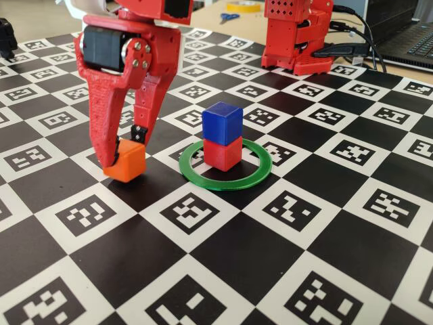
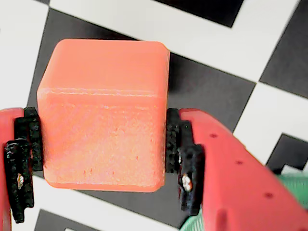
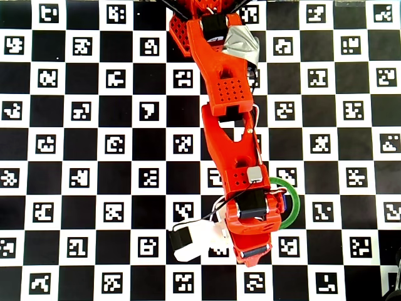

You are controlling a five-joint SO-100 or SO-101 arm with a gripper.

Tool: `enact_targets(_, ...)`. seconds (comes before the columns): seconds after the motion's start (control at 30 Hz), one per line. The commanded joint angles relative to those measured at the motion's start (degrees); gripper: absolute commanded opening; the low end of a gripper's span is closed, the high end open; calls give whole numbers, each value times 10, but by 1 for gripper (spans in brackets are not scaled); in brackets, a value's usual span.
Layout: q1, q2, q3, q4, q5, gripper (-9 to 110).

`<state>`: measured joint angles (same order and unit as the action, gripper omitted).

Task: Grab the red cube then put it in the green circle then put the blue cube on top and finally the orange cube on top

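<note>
overhead view hides cubes under arm, green circle (image 3: 293,199) part covered, hand (image 2: 103,159) clamped on orange cube (image 2: 103,115)

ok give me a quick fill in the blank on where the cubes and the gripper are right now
1. The blue cube sits on top of the ____ cube.
2. That two-cube stack stands inside the green ____.
3. The gripper has its pads against two sides of the ____ cube.
4. In the fixed view, that gripped cube is to the ____ of the stack.

Missing words: red; circle; orange; left
</note>
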<state>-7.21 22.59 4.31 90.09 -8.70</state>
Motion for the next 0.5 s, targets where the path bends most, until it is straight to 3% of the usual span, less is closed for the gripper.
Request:
enact_targets(0.0,9,171,48,2,4,10)
enact_targets(0.47,-4,435,357,-25,70,9)
